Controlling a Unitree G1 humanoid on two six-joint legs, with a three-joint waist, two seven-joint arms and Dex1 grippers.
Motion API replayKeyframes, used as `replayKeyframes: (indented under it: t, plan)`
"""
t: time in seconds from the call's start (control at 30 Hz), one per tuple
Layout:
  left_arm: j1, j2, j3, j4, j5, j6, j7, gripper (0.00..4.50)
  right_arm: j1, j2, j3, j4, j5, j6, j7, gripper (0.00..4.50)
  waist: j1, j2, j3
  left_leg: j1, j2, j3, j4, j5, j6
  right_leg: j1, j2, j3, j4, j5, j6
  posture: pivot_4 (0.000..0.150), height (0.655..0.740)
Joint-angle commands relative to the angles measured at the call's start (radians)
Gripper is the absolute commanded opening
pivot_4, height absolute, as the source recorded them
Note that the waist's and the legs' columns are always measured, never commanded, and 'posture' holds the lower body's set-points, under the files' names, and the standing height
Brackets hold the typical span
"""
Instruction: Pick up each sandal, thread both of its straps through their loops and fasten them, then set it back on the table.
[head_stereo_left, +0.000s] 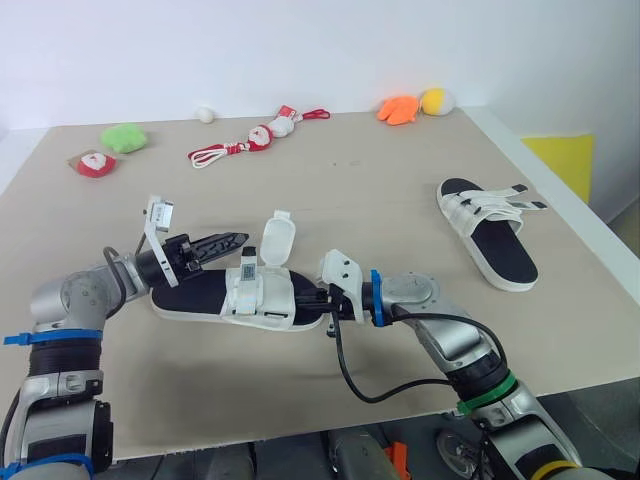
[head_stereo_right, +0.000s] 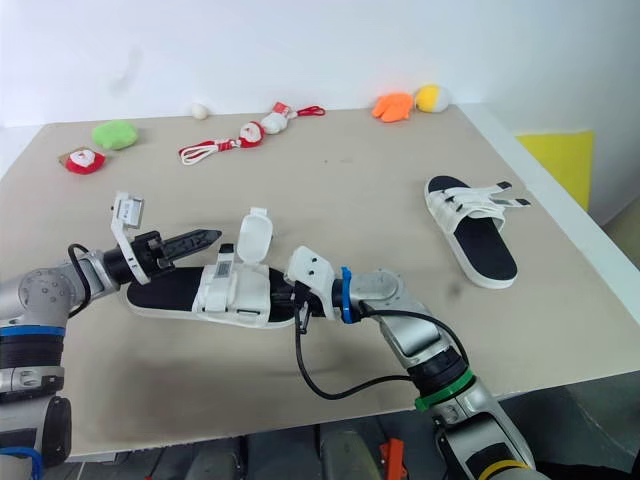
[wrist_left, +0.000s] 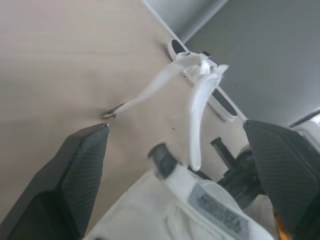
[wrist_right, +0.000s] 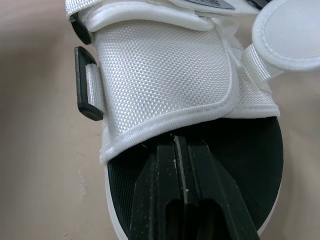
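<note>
The near sandal (head_stereo_left: 225, 297) lies flat on the table (head_stereo_left: 380, 200), in its front-left part, with the toe end toward the right arm and the heel toward the left arm. One strap (head_stereo_left: 277, 240) stands up from the middle of it, with its rounded end free in the air. The other, a white band (wrist_right: 165, 65), lies closed over the footbed, and a black loop (wrist_right: 88, 83) sits at its side.

The left gripper (head_stereo_left: 238, 239) is above the heel half of this sandal and points along it toward the standing strap. In the left wrist view its fingers (wrist_left: 80, 170) are wide apart. The white upper with its label lies low between them, and the strap rises in the gap just beyond the tips. No finger touches it, as far as can be seen.

The right gripper (wrist_right: 180, 142) comes from the toe end. Its two fingers are pressed together with nothing visible between them. They lie over the black footbed, and the tips are right at the edge of the white band. Whether they touch the band cannot be told.

The far sandal (head_stereo_left: 487, 230) lies on the right part of the table, well apart from both grippers, with its two straps (head_stereo_left: 520, 197) loose and spread to the outer side.

Some small toys (head_stereo_left: 250, 140) lie along the far edge.
</note>
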Motion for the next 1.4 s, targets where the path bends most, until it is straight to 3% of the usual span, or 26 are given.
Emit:
replayKeyframes:
  t: [0.03,0.2,0.4,0.67,1.03,1.13,1.37,1.4]
  plan:
    - [-0.027,0.006,-0.008,0.017,0.073,-0.131,-0.028,4.43,0.02,-0.013,0.002,0.012,-0.019,0.023,-0.014,0.0,0.0,0.0,0.0,0.0,0.0,0.0,0.0,0.0,0.0,0.0,0.0,0.0,0.0,0.0,0.0,0.15,0.74]
    - [-0.112,-0.022,-0.113,0.14,0.275,-0.425,-0.059,4.43,0.014,-0.011,0.006,0.017,-0.019,0.021,-0.011,0.0,0.003,0.0,0.0,-0.001,-0.001,0.0,0.001,0.0,0.0,0.0,0.0,0.0,0.0,0.0,0.0,0.15,0.74]
    - [-0.238,-0.085,-0.211,0.341,0.429,-0.671,-0.142,4.43,0.002,-0.003,0.007,0.025,-0.02,0.019,-0.011,0.0,0.004,0.0,0.0,-0.001,-0.001,0.0,0.001,0.0,-0.001,0.0,0.0,0.0,0.0,0.0,0.001,0.15,0.74]
    - [-0.339,-0.129,-0.285,0.564,0.572,-0.866,-0.195,4.43,0.015,-0.008,-0.002,0.01,-0.018,0.024,-0.019,0.0,0.003,-0.001,0.0,-0.002,-0.001,0.0,0.001,0.0,0.0,0.0,0.0,0.001,0.0,0.0,0.001,0.15,0.74]
    - [-0.436,-0.23,-0.277,0.726,0.611,-0.927,-0.234,4.43,0.01,0.002,0.0,0.015,-0.019,0.022,-0.025,0.0,0.003,-0.001,0.0,-0.002,-0.001,-0.001,0.001,0.0,0.0,0.0,0.0,0.001,0.0,0.001,0.002,0.15,0.74]
    - [-0.437,-0.244,-0.282,0.739,0.622,-0.936,-0.245,3.67,0.007,0.003,-0.001,0.016,-0.02,0.023,-0.025,0.0,0.003,-0.001,0.0,-0.003,-0.001,-0.001,0.001,0.0,0.0,0.0,0.0,0.001,0.0,0.001,0.002,0.15,0.74]
    - [-0.442,-0.248,-0.272,0.75,0.651,-0.998,-0.247,0.18,0.012,-0.002,-0.003,0.01,-0.019,0.025,-0.026,0.0,0.004,-0.001,0.0,-0.004,-0.002,-0.002,0.001,0.0,0.0,0.0,0.0,0.001,0.0,0.001,0.006,0.15,0.74]
    - [-0.443,-0.247,-0.272,0.751,0.657,-1.015,-0.244,0.05,0.012,-0.002,-0.003,0.011,-0.019,0.024,-0.027,0.0,0.004,-0.001,0.0,-0.004,-0.002,-0.002,0.001,0.0,0.0,0.0,0.0,0.001,0.0,0.001,0.006,0.15,0.74]
